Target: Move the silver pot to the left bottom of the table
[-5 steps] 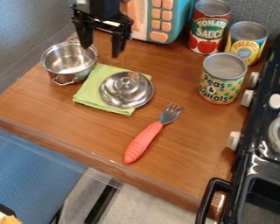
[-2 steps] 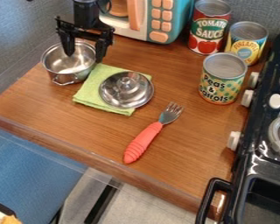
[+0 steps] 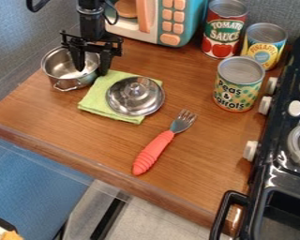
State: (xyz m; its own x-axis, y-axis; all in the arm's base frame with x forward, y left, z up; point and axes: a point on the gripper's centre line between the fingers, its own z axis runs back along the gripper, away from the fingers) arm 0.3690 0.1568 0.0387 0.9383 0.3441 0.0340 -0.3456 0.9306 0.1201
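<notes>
Silver pot [image 3: 60, 65] stands at the table's upper left in the camera view, the black gripper [image 3: 93, 71] straddling its right wall, fingers parted, one inside; whether they touch it, I cannot tell. Crowding its right side is a green cloth [image 3: 93, 101] with a metal lid [image 3: 135, 96] on top. Beyond lies a red-handled fork [image 3: 154, 150]. Three cans [image 3: 239, 84] stand farther right, near the toy stove [image 3: 284, 164]; a toy microwave [image 3: 177, 23] sits behind.
</notes>
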